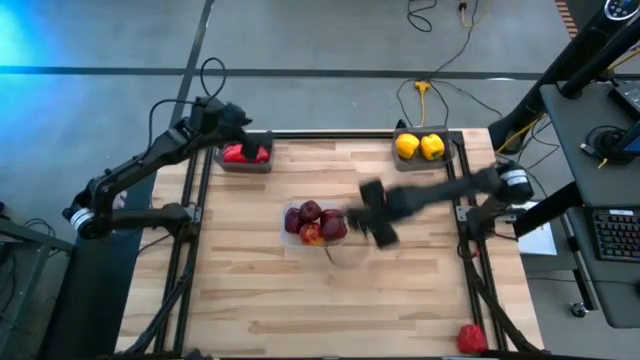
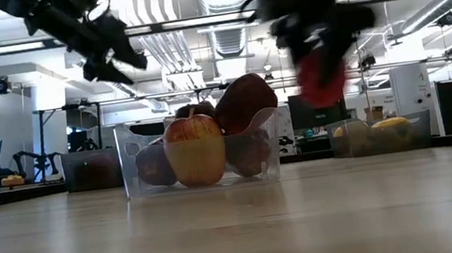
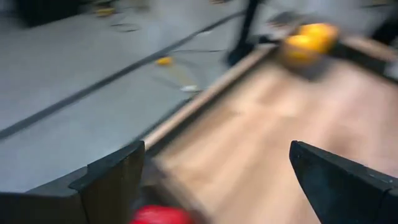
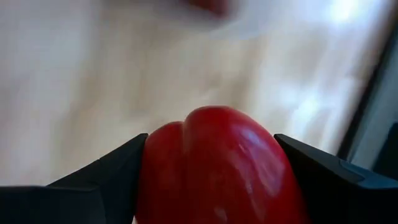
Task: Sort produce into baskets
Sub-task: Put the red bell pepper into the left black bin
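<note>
Bright red bell pepper [image 4: 214,168] was clamped in the right gripper [image 4: 211,162], mid-frame beside the clear plastic container [image 1: 290,228]; left gripper [image 3: 217,171] was open. Fast motion might shake it loose.

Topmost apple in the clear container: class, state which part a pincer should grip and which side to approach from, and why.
Grip the topmost apple across its round middle, coming straight down. It sits highest on the pile, above the container rim, so its sides are free; the walls and other apples would likely block a level approach.
</note>
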You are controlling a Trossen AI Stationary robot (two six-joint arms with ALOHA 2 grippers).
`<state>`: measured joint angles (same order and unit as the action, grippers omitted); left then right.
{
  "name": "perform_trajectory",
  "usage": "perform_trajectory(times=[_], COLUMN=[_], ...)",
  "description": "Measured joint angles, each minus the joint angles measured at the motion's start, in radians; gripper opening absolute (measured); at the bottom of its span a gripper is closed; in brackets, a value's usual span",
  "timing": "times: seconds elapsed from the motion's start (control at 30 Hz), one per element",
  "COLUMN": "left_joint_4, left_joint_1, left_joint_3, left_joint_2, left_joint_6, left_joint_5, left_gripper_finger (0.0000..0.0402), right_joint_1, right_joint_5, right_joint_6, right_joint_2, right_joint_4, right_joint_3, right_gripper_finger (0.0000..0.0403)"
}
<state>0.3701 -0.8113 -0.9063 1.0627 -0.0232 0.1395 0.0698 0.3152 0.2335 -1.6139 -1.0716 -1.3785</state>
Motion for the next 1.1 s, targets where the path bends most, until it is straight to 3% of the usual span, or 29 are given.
perform_trajectory(times=[0.17,0.3,0.37,0.43,0.5,0.6,0.83,0.93,1.1], left_joint_4=[-0.007,-0.022,-0.065,-0.09,-0.084,-0.079,-0.052,-0.026,0.063], left_joint_1=[0.072,0.196,0.281,0.364,0.422,0.456,0.432,0.398,0.338], left_joint_3=[0.047,0.099,0.121,0.137,0.14,0.134,0.109,0.066,-0.063], left_joint_2=[-0.081,-0.141,-0.166,-0.178,-0.179,-0.174,-0.152,-0.112,0.035], left_joint_6=[-0.053,-0.147,-0.184,-0.216,-0.24,-0.274,-0.257,-0.262,-0.126], left_joint_5=[0.22,0.208,0.156,0.087,0.039,0.028,0.028,0.032,0.041], left_gripper_finger=[0.0376,0.0363,0.0357,0.0353,0.035,0.0348,0.0347,0.0347,0.0347], right_joint_1=[-0.307,-0.447,-0.488,-0.515,-0.521,-0.52,-0.52,-0.519,-0.511], right_joint_5=[-0.118,-0.142,-0.222,-0.354,-0.403,-0.402,-0.402,-0.402,-0.389], right_joint_6=[0.066,-0.019,-0.139,-0.237,-0.287,-0.325,-0.337,-0.324,-0.32], right_joint_2=[-0.049,-0.18,-0.251,-0.312,-0.364,-0.411,-0.428,-0.389,-0.248], right_joint_4=[0.419,0.542,0.547,0.55,0.555,0.552,0.544,0.515,0.455], right_joint_3=[0.0,-0.054,-0.108,-0.153,-0.198,-0.242,-0.272,-0.27,-0.27], right_gripper_finger=[0.0312,0.0312,0.0312,0.0312,0.0312,0.0317,0.038,0.0384,0.0387])
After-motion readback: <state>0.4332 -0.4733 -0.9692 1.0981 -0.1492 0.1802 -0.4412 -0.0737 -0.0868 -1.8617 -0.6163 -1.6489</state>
